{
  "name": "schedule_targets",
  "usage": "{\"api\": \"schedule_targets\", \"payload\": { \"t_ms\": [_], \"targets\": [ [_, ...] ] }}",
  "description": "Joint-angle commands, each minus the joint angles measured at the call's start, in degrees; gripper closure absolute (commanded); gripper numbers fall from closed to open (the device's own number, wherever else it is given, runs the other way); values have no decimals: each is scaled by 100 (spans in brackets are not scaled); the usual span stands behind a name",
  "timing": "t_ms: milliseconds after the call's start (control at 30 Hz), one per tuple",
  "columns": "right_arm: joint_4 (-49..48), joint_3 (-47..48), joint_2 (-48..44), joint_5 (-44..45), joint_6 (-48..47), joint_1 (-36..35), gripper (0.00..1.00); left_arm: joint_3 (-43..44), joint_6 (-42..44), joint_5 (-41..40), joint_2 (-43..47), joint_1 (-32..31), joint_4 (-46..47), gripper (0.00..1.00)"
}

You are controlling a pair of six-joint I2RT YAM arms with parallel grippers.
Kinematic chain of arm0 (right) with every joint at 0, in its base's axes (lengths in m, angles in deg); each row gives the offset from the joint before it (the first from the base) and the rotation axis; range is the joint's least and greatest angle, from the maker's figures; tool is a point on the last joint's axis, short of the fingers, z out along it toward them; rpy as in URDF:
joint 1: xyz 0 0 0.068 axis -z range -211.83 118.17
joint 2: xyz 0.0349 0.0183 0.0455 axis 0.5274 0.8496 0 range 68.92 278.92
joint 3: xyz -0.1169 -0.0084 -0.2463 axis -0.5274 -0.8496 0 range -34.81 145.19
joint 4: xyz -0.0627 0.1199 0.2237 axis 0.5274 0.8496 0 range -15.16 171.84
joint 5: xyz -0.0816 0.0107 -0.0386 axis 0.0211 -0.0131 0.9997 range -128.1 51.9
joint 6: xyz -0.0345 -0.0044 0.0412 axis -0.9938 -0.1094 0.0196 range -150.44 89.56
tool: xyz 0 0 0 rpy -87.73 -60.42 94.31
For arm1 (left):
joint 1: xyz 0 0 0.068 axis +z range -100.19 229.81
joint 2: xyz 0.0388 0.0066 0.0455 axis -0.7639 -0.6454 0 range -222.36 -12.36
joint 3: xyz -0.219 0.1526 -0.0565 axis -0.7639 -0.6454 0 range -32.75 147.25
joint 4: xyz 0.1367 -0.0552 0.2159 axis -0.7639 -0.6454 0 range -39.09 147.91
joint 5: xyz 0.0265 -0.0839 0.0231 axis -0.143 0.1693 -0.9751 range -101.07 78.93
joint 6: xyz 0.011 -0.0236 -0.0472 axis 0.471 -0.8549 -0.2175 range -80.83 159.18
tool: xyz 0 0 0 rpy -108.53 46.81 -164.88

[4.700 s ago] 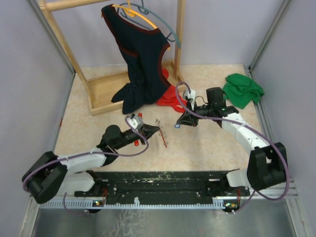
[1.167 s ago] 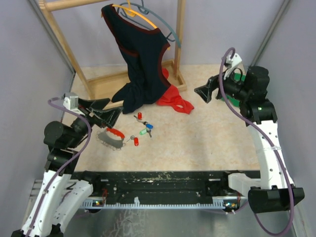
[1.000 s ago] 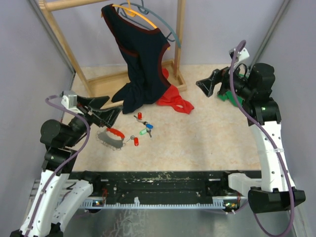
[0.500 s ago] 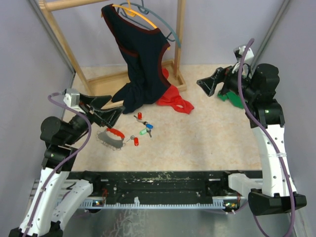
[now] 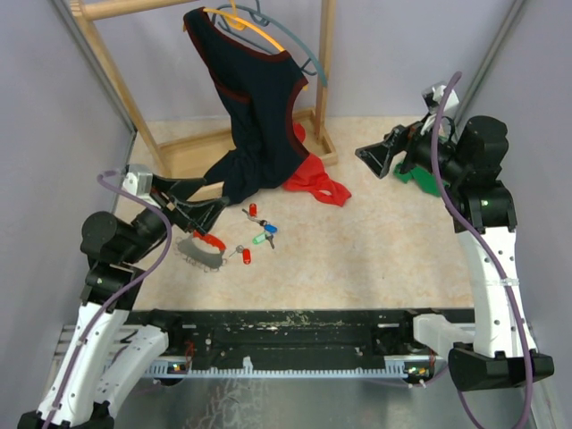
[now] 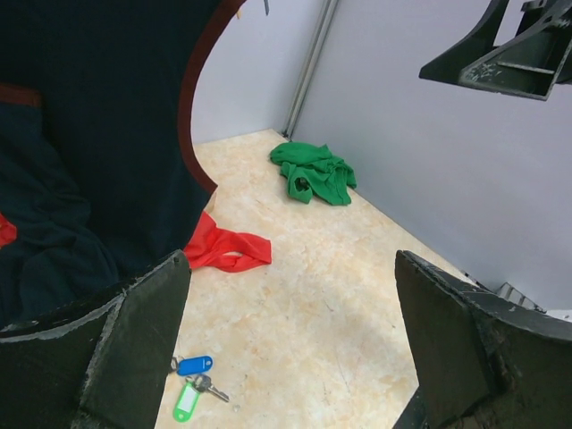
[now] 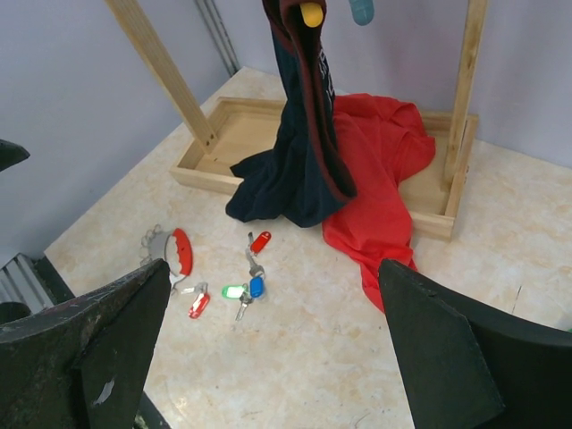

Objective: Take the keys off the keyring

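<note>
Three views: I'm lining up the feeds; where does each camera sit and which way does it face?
Top external: high behind the robot, looking down on the table; left gripper and right gripper show.
Left wrist: raised, facing the green cloth in the far right corner; own fingers frame it.
Right wrist: raised, looking down at the keys and keyring; own fingers below.
Both wrist views share the red cloth.
</note>
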Motion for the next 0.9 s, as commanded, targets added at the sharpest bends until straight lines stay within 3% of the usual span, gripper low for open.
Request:
{"api": "schedule_targets", "payload": {
  "t_ms": [0, 867],
  "targets": [
    [-237, -24, -119, -409, -312, 65, 1, -147, 38, 118, 18, 19, 246, 0],
    [-314, -8, -147, -578, 71, 111, 1, -323, 80, 68, 5, 17, 330, 0]
  ]
}}
